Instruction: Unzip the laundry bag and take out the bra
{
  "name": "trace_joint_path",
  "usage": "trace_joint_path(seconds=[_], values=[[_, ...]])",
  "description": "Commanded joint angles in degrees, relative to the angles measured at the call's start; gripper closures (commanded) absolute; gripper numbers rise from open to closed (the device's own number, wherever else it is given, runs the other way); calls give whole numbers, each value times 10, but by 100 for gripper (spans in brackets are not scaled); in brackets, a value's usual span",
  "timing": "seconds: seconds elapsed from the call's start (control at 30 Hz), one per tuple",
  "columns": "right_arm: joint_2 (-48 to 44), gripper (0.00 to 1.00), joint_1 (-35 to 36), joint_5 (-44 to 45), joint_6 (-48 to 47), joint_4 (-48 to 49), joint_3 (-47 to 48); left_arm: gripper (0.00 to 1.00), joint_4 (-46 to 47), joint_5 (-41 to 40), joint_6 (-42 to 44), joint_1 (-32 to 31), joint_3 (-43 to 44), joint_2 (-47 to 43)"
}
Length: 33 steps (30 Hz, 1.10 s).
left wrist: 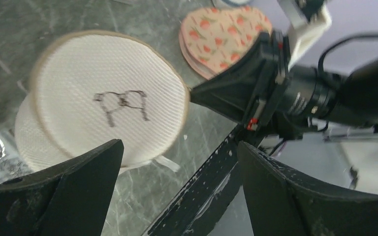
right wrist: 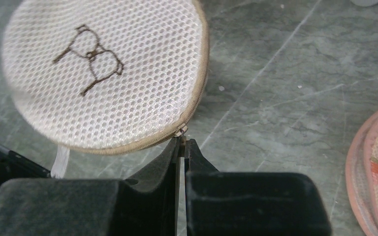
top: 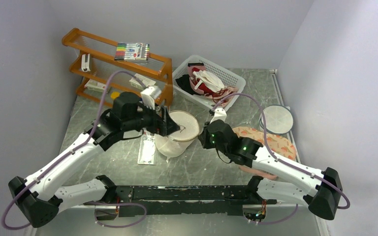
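Looking along the right wrist camera, you find the right claw (right wrist: 182, 142) clenched, its two tips pressed together at the beige rim of the laundry bag (right wrist: 108, 73). The small metal piece between them looks like the zip pull (right wrist: 180, 131), though it is too small for you to be sure. This view gives you the mesh weave and the dark emblem (right wrist: 91, 56) up close.

Your left wrist camera shows the other side. The left claw (left wrist: 179, 145) is released, its fingers spread wide with nothing between them, facing the bag's emblem side. From here you also see the right claw's point touching the bag's rim, and a white strap (left wrist: 165, 162) poking out under the bag.

Only the top camera gives you the layout. The bag stands tilted near the middle of the bench (top: 202, 164), between the two claws. A flat packet (top: 146, 150) lies just beside it, and the peach fruit-patterned pads (top: 275, 142) sit partly under the right arm, with a grey disc (top: 278, 119) beyond them. At the back are a white basket (top: 226, 78) of clothes and an orange rack (top: 118, 59) carrying a pack of markers (top: 133, 51).
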Motion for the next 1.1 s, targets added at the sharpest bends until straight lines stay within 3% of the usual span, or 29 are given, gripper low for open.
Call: trace_joint_path(seconds=[0.0,0.2,0.33,0.43,0.7,0.9,1.07], values=[[-27,100,-3,-17,-11,32,5,2,1,-80,118,-87,33,27],[-32,100,-3,-31,-18,25,29,4,24,-168,249,-185,50,78],[-31,100,-2,-34,-16,24,31,8,42,-235,299,-199,49,105],[-34,100,-2,-33,-11,23,30,15,60,-216,325,-199,46,123],[-42,100,-2,-38,-8,22,26,23,44,-131,284,-200,81,197],[-36,100,-3,-47,-9,21,30,43,78,-182,253,-199,52,195],[-32,100,-2,-52,-6,16,31,55,89,-166,252,-199,44,187]])
